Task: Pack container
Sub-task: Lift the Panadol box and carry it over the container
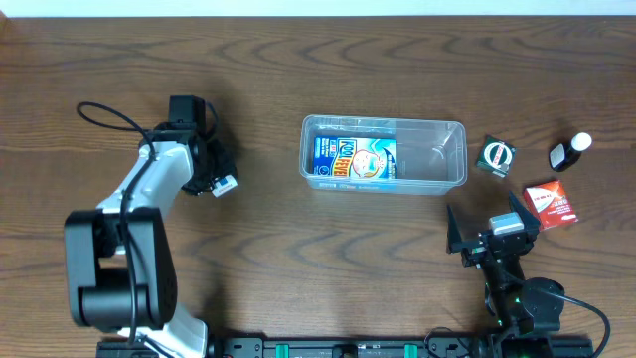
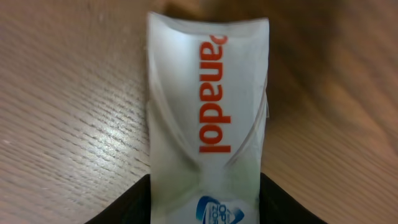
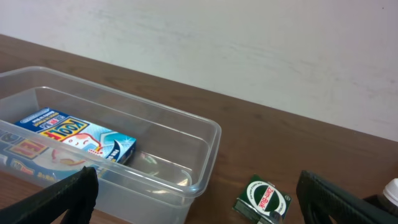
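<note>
The container (image 1: 384,188) is a clear plastic bin at the table's centre, with a blue box (image 1: 354,157) lying flat in its left half. My left gripper (image 1: 221,179) is at the left of the table, pointing down at the wood. It is shut on a white Panadol box (image 2: 208,106), and its dark fingers (image 2: 124,210) press against both long sides. My right gripper (image 1: 490,221) stands wide open near the front right, empty. In the right wrist view the container (image 3: 205,134) and blue box (image 3: 74,140) lie ahead to the left.
To the right of the container lie a small green Zam-Buk box (image 1: 496,155), a dark bottle with a white cap (image 1: 569,151) and a red box (image 1: 551,203). The green box (image 3: 264,198) sits just ahead of the right gripper (image 3: 196,199).
</note>
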Controlling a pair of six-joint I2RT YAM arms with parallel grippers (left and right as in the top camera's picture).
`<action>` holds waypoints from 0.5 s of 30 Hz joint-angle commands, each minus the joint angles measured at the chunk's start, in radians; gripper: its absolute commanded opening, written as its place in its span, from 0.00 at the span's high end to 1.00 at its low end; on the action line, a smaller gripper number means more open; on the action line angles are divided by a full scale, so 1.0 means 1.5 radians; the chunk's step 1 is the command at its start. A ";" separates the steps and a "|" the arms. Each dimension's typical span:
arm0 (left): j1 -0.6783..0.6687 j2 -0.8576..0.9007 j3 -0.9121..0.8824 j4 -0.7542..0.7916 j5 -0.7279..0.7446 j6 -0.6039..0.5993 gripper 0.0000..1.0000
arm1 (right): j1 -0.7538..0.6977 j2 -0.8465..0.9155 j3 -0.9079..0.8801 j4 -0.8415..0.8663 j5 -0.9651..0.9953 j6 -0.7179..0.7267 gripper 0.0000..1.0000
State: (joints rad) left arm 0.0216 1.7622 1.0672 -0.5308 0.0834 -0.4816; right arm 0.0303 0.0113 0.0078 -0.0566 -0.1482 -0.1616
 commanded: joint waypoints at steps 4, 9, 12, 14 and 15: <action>0.000 -0.051 -0.002 -0.001 0.002 0.047 0.51 | 0.006 -0.002 -0.002 -0.003 0.002 0.005 0.01; -0.001 -0.080 0.013 0.012 0.006 0.058 0.52 | 0.006 -0.002 -0.002 -0.003 0.002 0.005 0.01; -0.009 -0.103 0.029 0.024 0.036 0.123 0.52 | 0.006 -0.002 -0.002 -0.003 0.002 0.005 0.01; -0.020 -0.124 0.040 0.034 0.052 0.157 0.53 | 0.006 -0.002 -0.002 -0.003 0.002 0.005 0.01; -0.026 -0.134 0.045 0.039 0.058 0.168 0.53 | 0.006 -0.002 -0.002 -0.003 0.002 0.005 0.01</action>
State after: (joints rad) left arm 0.0063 1.6238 1.0843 -0.4881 0.1219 -0.3367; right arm 0.0303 0.0113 0.0078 -0.0566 -0.1486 -0.1616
